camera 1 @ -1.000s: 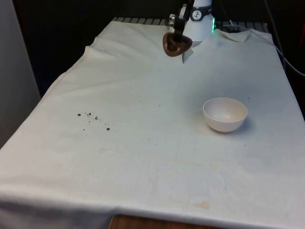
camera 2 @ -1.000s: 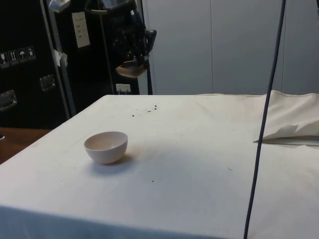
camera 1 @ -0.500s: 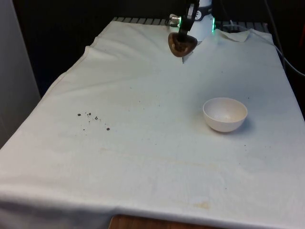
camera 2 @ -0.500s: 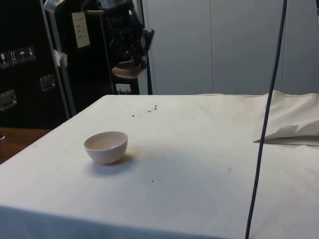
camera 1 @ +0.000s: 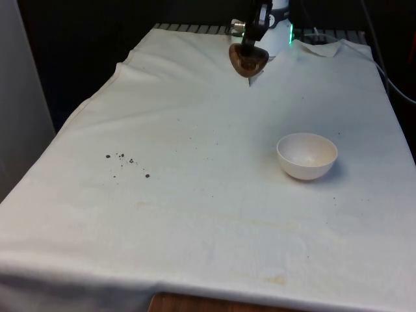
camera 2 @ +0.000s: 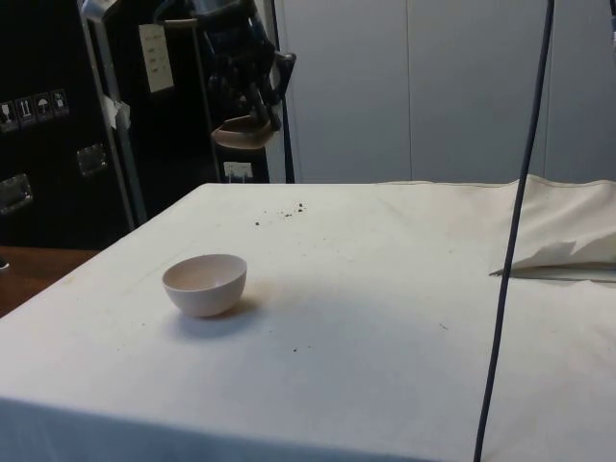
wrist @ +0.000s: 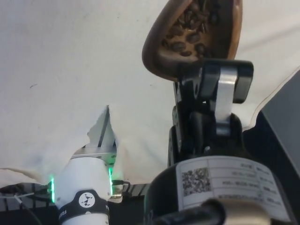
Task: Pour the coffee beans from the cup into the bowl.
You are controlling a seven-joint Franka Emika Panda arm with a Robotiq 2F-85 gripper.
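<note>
Since a second ago, the pincer, pinching the brown cup of coffee beans, has drifted toward the front view's right. Tilting it early, well short of the white bowl, would likely spill beans onto the bench.

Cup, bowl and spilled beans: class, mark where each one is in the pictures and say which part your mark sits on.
cup (camera 1: 247, 60), front view, on its brown outer wall
bowl (camera 1: 307, 168), front view, on its outer wall
spilled beans (camera 1: 121, 156), front view, on the cluster lying on the cloth
</note>
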